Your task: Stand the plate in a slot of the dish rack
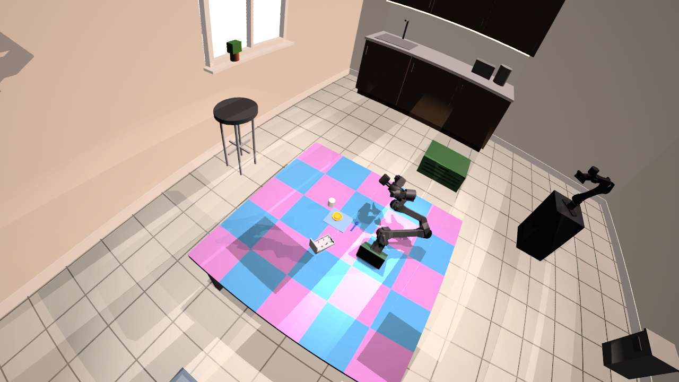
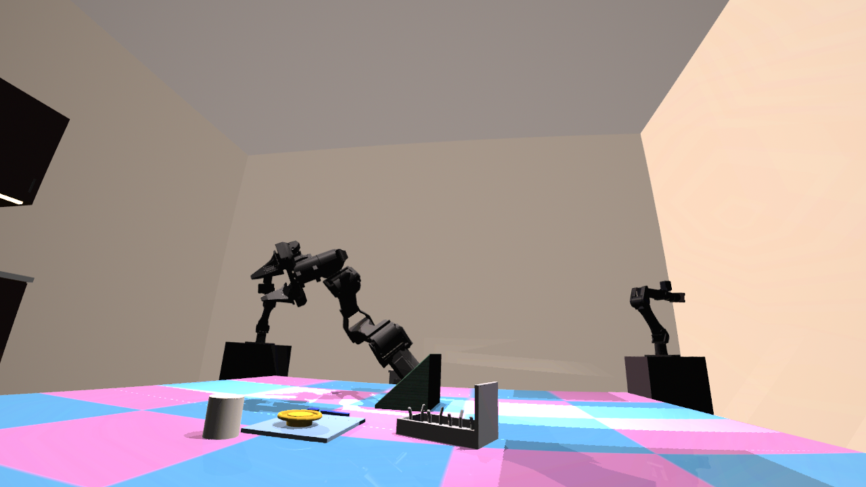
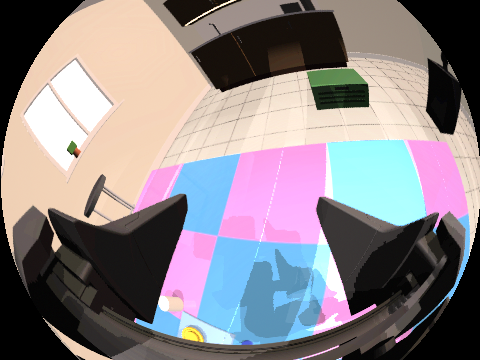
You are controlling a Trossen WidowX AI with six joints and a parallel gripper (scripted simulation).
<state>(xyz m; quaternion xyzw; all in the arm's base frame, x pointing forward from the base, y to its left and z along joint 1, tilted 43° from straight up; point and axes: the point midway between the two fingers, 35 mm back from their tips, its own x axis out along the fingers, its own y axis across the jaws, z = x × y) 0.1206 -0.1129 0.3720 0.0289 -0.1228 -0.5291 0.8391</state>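
1. Plate position governed the coming move: the small round yellow plate [image 2: 298, 416] lay flat on a pale blue square mat [image 2: 329, 430] on the pink-and-blue chequered worktop [image 2: 109, 435], not yet lifted.
2. The black parallel-jaw end effector [image 2: 270, 284] hung high above the worktop, jaws spread wide with nothing between them.
3. In the wrist view the plate [image 3: 192, 334] sat at the very bottom edge, below and left of the dark fingers, so it lay downward and back toward the arm's base, well apart from the end effector.
4. Being round and flat, the plate offered no long axis; I judged a rim grasp from above likeliest.
5. The grey dish rack with thin upright rails [image 2: 450, 423] stood near the mat, on the far side from a grey cylindrical cup [image 2: 223, 416].
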